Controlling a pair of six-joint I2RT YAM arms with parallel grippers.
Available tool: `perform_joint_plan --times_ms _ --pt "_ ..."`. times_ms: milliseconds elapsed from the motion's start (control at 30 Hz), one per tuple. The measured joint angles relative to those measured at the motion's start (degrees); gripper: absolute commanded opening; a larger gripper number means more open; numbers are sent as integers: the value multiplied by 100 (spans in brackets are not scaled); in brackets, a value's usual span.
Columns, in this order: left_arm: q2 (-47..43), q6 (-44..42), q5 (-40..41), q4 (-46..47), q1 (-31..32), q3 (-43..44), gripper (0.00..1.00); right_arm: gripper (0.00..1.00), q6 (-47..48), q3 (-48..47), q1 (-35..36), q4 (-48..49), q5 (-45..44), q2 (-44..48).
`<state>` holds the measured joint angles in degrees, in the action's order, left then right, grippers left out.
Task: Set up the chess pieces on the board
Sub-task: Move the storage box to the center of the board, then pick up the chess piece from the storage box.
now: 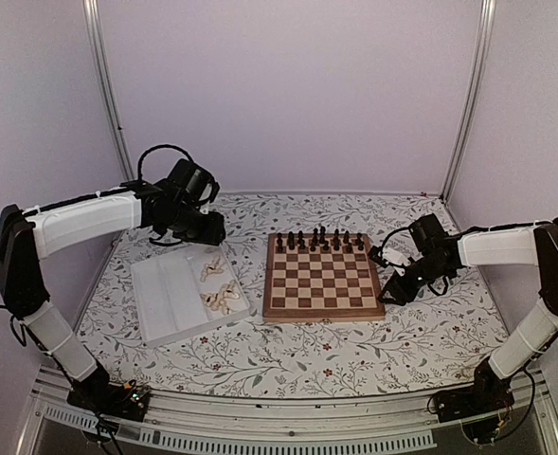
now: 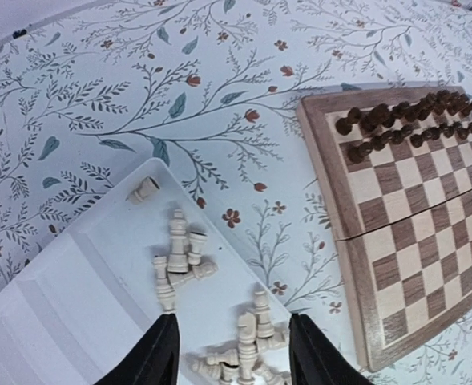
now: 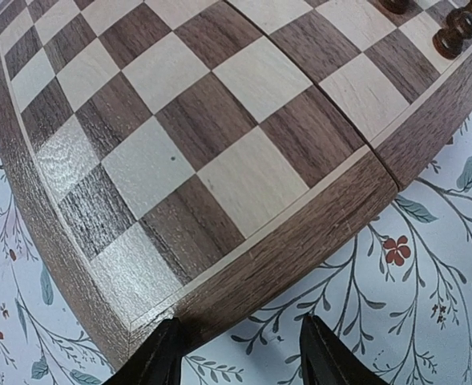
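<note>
The wooden chessboard (image 1: 323,277) lies mid-table, with dark chessmen (image 1: 318,240) in two rows along its far edge. Several pale cream chess pieces (image 1: 221,298) lie tumbled in the white tray (image 1: 170,305) left of the board. My left gripper (image 1: 210,230) hovers over the tray's far end, open and empty. In the left wrist view a heap of cream pieces (image 2: 256,337) lies between its fingers, and another cluster (image 2: 179,257) lies beyond. My right gripper (image 1: 393,287) is open and empty at the board's right side. In the right wrist view it sits low beside the board's frame (image 3: 300,241).
A floral tablecloth (image 1: 297,355) covers the table. The tray's left compartment holds nothing. One cream piece (image 2: 144,190) lies alone at the tray's far corner. Pale walls and metal posts (image 1: 106,90) close in the back and sides.
</note>
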<state>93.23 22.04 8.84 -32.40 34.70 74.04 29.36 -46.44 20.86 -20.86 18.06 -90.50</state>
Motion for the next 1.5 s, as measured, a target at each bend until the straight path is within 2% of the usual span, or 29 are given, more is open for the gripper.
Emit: perform_joint_plan --times_ms 233,667,1200,1500 --pt "479 -280 -155 -304 -494 -151 37 48 0 0 0 0 35 -2" --pt "1353 -385 -195 -717 -527 -79 31 47 2 0 0 -4 72 -13" --pt "1921 -385 -81 -879 -549 199 26 45 2 -11 0 44 127 -61" --pt "2177 -339 46 -907 -564 363 17 45 2 -15 0 68 164 -76"
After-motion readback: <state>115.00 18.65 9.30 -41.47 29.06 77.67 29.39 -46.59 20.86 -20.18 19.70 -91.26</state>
